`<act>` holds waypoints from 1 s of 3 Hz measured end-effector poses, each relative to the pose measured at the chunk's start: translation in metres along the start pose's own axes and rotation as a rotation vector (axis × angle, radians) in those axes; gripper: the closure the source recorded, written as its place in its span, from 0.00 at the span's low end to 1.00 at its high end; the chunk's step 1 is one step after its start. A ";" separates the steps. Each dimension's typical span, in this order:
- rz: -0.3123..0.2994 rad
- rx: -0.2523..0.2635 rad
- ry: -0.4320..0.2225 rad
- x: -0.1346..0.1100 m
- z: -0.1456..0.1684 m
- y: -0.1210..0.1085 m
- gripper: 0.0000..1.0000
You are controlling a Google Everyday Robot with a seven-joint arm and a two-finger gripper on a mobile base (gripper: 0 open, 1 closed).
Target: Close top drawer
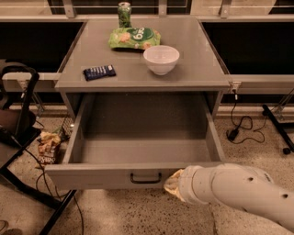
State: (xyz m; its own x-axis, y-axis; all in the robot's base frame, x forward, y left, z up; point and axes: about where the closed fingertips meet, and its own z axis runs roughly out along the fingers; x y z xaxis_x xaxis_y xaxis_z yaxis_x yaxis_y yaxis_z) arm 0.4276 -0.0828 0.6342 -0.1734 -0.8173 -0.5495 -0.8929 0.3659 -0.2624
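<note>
Camera view: the top drawer stands pulled far out of the grey cabinet. The gripper is at the drawer's front panel, just right of its dark loop handle (touching the panel or just short of it, I cannot tell). It sits on a white arm that enters from the drawer's lower right. The gripper is closed; whether it holds anything cannot be told. Above the drawer, on the cabinet top, sit a white bowl, a green bag, a can and a dark blue bar.

Arm: thick white rounded tube, small dark holes dotted along the shell. Gripper, low centre of view, looks pale yellowish, perhaps padded.
</note>
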 end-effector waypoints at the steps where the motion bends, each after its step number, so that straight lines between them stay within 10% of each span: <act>1: -0.038 0.024 -0.012 -0.008 0.011 -0.028 1.00; 3: -0.070 0.045 -0.021 -0.016 0.020 -0.060 1.00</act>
State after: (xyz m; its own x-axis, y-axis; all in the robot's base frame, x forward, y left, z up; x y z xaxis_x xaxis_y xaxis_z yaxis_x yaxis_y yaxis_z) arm 0.4922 -0.0824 0.6425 -0.1018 -0.8323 -0.5450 -0.8830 0.3279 -0.3357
